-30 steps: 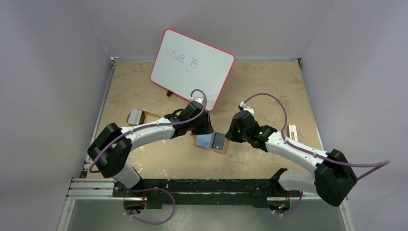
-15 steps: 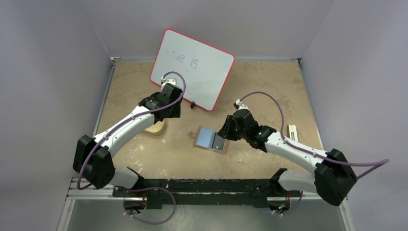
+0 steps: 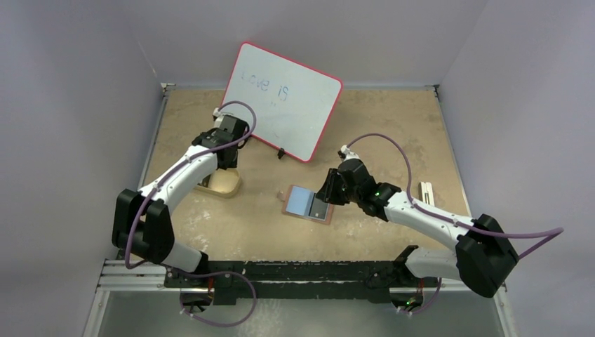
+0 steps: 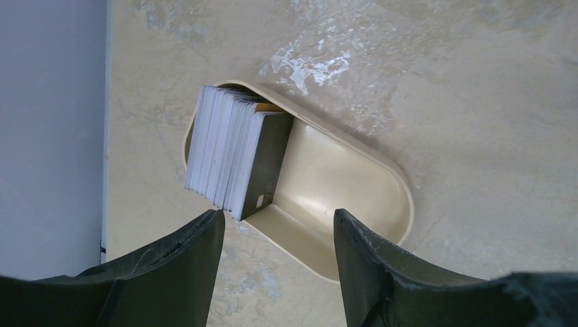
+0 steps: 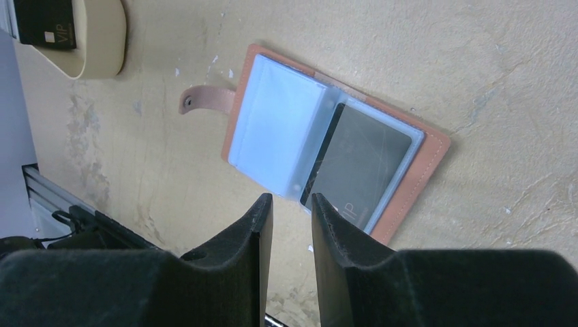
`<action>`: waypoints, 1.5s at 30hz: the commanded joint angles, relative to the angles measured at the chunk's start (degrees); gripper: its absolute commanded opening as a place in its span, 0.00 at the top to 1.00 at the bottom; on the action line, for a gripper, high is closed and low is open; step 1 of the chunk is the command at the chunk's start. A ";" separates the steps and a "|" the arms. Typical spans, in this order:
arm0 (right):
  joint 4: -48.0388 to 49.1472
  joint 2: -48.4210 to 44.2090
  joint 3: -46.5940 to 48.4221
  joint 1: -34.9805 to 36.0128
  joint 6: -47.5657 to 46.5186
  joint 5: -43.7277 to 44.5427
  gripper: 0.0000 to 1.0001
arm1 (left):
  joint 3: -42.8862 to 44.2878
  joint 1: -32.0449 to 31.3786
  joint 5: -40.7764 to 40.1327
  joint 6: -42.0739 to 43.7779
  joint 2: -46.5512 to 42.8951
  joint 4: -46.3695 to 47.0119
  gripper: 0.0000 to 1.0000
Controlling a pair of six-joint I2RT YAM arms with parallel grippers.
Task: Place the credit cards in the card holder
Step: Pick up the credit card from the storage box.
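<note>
Right wrist: card holder [image 5: 286, 136], strap [image 5: 208, 100] leftward

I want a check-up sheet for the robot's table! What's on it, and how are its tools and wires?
Surface: mottled tan table.
Job's things: card holder lies open, one dark card sleeved; card stack stands in tan tray.
Clutter: red-rimmed whiteboard propped at back.
Tools: left tool open above tray; right tool open above card holder; both empty.
Cables: purple cables loop off both arms.
Surroundings: grey walls.

Brown card holder [image 5: 279, 129], dark grey credit card [image 5: 364, 163], tan tray [image 4: 341, 184], red-rimmed whiteboard [image 3: 281, 98]
</note>
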 commanded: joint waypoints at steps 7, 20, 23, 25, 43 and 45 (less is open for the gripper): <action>2.41 -1.87 1.68 0.36 -1.49 -1.14 0.70 | 0.39 7.96 -2.11 5.88 6.85 1.63 0.41; 1.21 -2.58 1.54 0.34 -1.43 -3.31 0.70 | 3.10 10.22 -3.51 7.05 15.09 0.23 0.53; 1.10 -2.81 1.41 0.34 -1.43 -3.26 0.70 | 3.53 10.22 -5.31 6.94 14.52 -0.14 0.55; 1.22 -2.80 1.25 0.36 -1.42 -3.33 0.70 | 3.76 10.20 -5.24 6.94 14.57 -0.42 0.57; 2.38 -1.72 1.42 0.36 -1.42 -2.21 0.70 | 5.53 10.07 -4.33 6.59 13.84 -2.37 0.70; 2.50 -1.62 1.28 0.36 -1.45 -2.08 0.70 | 5.83 10.05 -4.06 6.52 13.88 -2.62 0.72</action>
